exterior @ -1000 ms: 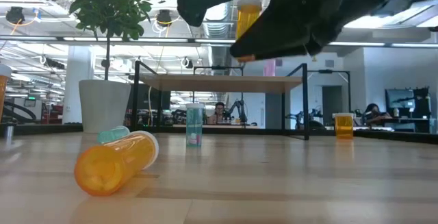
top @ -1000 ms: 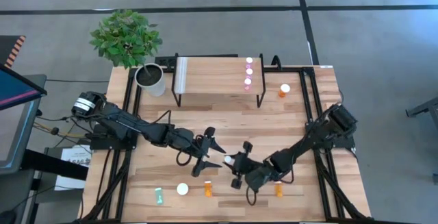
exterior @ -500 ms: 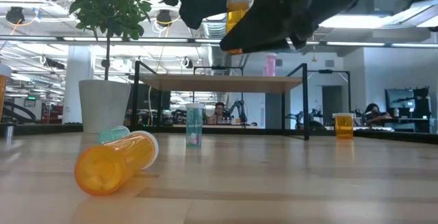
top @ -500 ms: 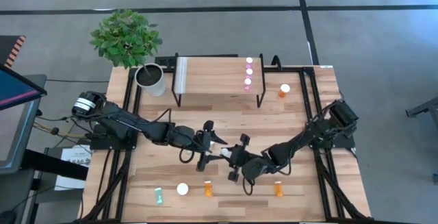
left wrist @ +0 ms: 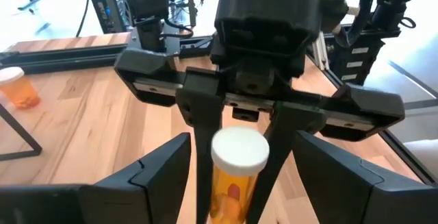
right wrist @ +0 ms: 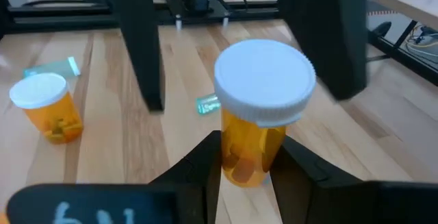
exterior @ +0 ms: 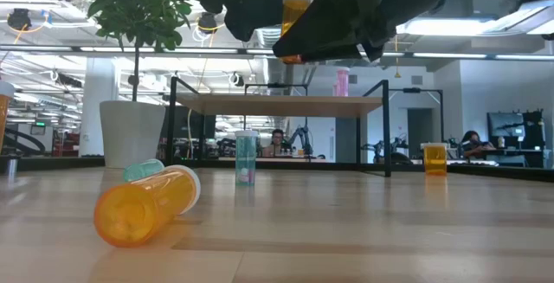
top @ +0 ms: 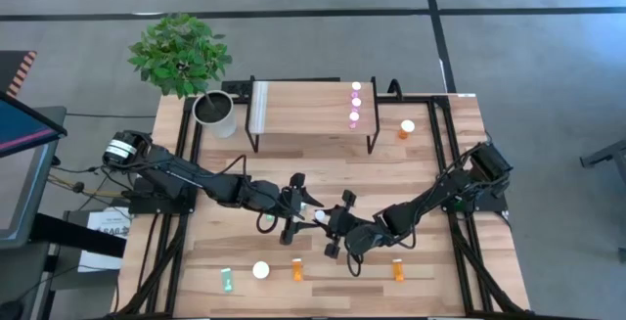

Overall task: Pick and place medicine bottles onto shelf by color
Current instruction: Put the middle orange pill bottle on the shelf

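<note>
Two grippers meet mid-counter: the right gripper (top: 335, 230) pinches an orange bottle (right wrist: 259, 122) upright, lifted clear. Left gripper (top: 296, 209), part open around the bottle, seems poised for a handover toward the shelf (top: 303, 108) at twelve.

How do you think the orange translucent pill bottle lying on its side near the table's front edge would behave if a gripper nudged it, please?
The orange translucent pill bottle lies on its round side on the smooth wooden tabletop, so a nudge would probably roll it. It looks like thin plastic with little inside, so likely light and easily knocked away. The teal bottle behind might stop it.
</note>
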Available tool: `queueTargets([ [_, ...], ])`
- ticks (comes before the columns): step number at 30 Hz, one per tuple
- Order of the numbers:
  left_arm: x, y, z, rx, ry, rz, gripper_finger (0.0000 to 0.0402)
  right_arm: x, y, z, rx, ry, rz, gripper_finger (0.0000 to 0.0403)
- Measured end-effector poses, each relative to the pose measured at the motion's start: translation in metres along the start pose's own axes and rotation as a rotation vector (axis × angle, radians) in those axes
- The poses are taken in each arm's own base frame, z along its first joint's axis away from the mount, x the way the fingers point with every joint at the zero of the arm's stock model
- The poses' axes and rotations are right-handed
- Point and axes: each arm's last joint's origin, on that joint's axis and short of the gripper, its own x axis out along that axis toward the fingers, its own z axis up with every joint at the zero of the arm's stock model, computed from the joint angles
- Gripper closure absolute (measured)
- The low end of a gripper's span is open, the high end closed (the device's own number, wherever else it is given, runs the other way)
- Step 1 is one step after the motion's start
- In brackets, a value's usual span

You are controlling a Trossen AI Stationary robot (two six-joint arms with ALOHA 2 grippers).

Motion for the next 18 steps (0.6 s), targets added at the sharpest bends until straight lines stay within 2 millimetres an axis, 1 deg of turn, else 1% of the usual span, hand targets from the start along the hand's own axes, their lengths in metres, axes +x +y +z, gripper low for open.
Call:
queueTargets([
  [3,0.0,0.0,-0.0003,0.0,0.003,-0.001,0.018,0.0,0.0,0.0001,0.0,-0.001,0.0,0.0278],
  [11,0.0,0.0,-0.0002,0.0,0.002,-0.001,0.0252,-0.0001,0.0002,0.0003,-0.007,-0.003,0.001,0.0278],
  [18,0.0,0.0,-0.0001,0.01,0.001,-0.002,0.0296,-0.0001,0.0002,0.0003,-0.01,-0.003,0.001,0.0278],
])
